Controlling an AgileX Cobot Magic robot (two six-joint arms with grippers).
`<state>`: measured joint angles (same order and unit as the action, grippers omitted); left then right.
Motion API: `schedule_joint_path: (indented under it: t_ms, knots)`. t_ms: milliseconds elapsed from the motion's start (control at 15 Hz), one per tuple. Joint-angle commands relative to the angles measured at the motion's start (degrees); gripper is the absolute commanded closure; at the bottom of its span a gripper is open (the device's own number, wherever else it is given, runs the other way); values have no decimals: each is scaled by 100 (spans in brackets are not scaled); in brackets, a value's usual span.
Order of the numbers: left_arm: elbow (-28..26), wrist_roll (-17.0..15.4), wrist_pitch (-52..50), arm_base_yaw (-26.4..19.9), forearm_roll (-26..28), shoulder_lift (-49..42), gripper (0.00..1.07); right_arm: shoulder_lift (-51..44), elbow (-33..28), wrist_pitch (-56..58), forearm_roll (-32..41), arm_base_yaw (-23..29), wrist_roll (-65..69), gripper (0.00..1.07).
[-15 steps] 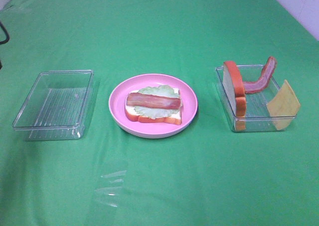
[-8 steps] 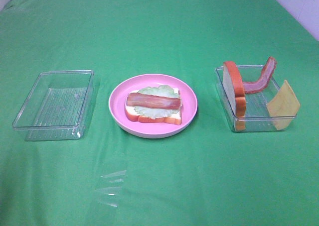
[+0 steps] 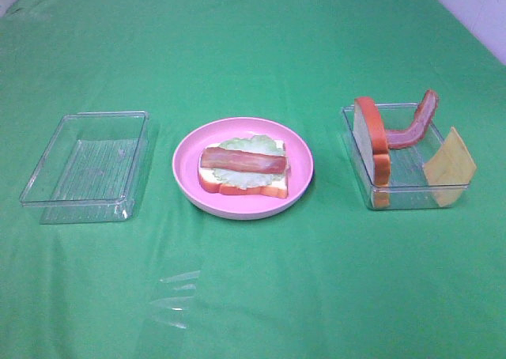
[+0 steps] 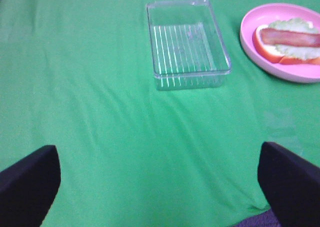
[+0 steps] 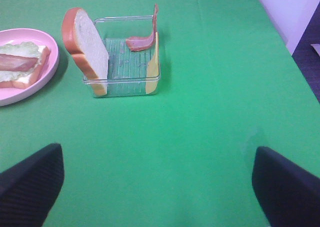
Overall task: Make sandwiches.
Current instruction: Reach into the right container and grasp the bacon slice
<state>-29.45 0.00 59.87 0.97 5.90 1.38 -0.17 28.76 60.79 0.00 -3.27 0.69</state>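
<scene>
On the pink plate (image 3: 183, 155) lies an open sandwich (image 3: 237, 187): a bread slice with lettuce (image 3: 254, 145) and one bacon strip (image 3: 242, 160) on top. In the right clear tray (image 3: 411, 194) a second bread slice (image 3: 370, 134) stands on edge, with a curved bacon strip (image 3: 415, 128) and a yellow cheese square (image 3: 449, 166) leaning on its walls. My left gripper (image 4: 157, 159) hangs open over bare cloth near the empty tray (image 4: 187, 42). Short of the filled tray (image 5: 125, 87), my right gripper (image 5: 157, 157) is open too. Neither holds anything.
The empty clear tray (image 3: 87, 165) sits left of the plate. Green cloth covers the whole table. A small crumpled piece of clear film (image 3: 175, 300) lies near the front. The table's right edge (image 5: 280, 37) borders a pale wall.
A dark part of the left arm at the left edge of the exterior view has gone out of the picture. The food and trays have not moved.
</scene>
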Motion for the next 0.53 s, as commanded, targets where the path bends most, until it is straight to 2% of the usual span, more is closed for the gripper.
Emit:
schedule_joint_path:
  t_ms: [67, 533]
  knots:
    - [40, 80, -6, 11, 92, -229, 6, -109, -11, -11, -34, -34, 23, 8]
    - [80, 40, -57, 11, 29, -286, 6, -97, -11, -11, 0, -34, 40, 8]
